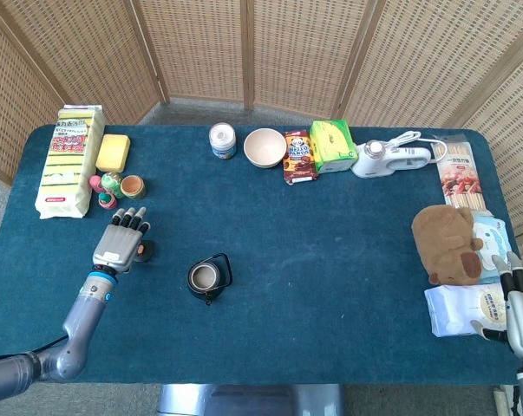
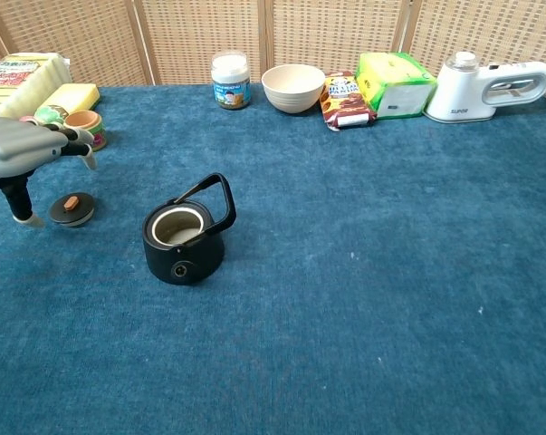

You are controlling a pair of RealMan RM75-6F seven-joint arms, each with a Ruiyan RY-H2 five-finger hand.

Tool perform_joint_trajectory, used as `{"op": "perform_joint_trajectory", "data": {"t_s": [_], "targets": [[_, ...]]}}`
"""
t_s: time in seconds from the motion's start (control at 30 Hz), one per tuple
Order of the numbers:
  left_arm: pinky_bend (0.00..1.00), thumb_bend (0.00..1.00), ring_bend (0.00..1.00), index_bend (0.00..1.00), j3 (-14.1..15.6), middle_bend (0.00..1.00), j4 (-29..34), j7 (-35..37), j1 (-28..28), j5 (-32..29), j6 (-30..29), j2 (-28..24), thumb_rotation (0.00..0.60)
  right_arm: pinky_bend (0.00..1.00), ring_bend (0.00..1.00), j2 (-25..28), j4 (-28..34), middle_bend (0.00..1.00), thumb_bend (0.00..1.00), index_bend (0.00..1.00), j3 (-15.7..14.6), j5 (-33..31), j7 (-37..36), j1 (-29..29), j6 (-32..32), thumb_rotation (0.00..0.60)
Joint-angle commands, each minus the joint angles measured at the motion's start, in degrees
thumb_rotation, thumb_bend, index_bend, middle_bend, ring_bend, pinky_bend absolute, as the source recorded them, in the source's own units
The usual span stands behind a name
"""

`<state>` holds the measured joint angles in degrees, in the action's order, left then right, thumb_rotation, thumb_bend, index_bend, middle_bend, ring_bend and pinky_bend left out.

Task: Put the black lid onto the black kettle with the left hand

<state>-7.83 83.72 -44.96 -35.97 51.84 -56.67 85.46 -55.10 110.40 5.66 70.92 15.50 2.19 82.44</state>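
Open carpet between lid (image 2: 73, 207) and kettle (image 2: 184, 237), seemingly unobstructed

Your left hand (image 1: 120, 243) hangs over the table (image 1: 330, 260) at its left side, just above the lid (image 2: 72, 207), which lies flat to the left of the kettle (image 2: 184, 234). The kettle stands upright nearer the table's middle, apart from the lid. Behind your hand sit small cups (image 1: 120, 185), and behind those the sponge packs (image 1: 68, 159). Along the far edge stand a jar (image 1: 222, 140), a bowl (image 1: 264, 147) and boxes (image 1: 322, 149), left to right. Your right hand (image 1: 519, 303) hovers at the near right corner, in front of the plush toy (image 1: 447, 243).
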Motion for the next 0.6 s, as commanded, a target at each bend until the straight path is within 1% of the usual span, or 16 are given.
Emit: {"op": "perform_joint_trajectory", "data": {"t_s": [0.03, 0.37, 0.53, 0.6], "targets": [[0.07, 0.10, 0.00, 0.21, 0.4, 0.00, -0.3, -0.5, -0.4, -0.6, -0.3, 0.4, 0.600, 0.00, 0.00, 0.1, 0.0, 0.00, 0.11, 0.05, 0.0, -0.2, -0.2, 0.1, -0.1, 0.600], [0.07, 0.14, 0.00, 0.21, 1.0, 0.00, -1.4, -0.7, -1.6, -2.9, -0.2, 2.0, 0.600, 0.00, 0.00, 0.3, -0.1, 0.00, 0.11, 0.05, -0.1, -0.3, -0.7, 0.2, -0.1, 0.600], [0.07, 0.14, 0.00, 0.29, 1.3, 0.00, -1.9, -1.3, -2.1, -3.6, -0.4, 2.6, 0.600, 0.00, 0.00, 0.4, -0.1, 0.00, 0.11, 0.05, 0.0, -0.3, -1.0, 0.2, 0.0, 0.600], [0.07, 0.15, 0.00, 0.30, 1.5, 0.00, -2.0, -1.5, -2.2, -3.9, -0.6, 2.7, 0.600, 0.00, 0.00, 0.4, -0.1, 0.00, 0.11, 0.06, 0.0, -0.3, -1.2, 0.2, -0.1, 0.600]]}}
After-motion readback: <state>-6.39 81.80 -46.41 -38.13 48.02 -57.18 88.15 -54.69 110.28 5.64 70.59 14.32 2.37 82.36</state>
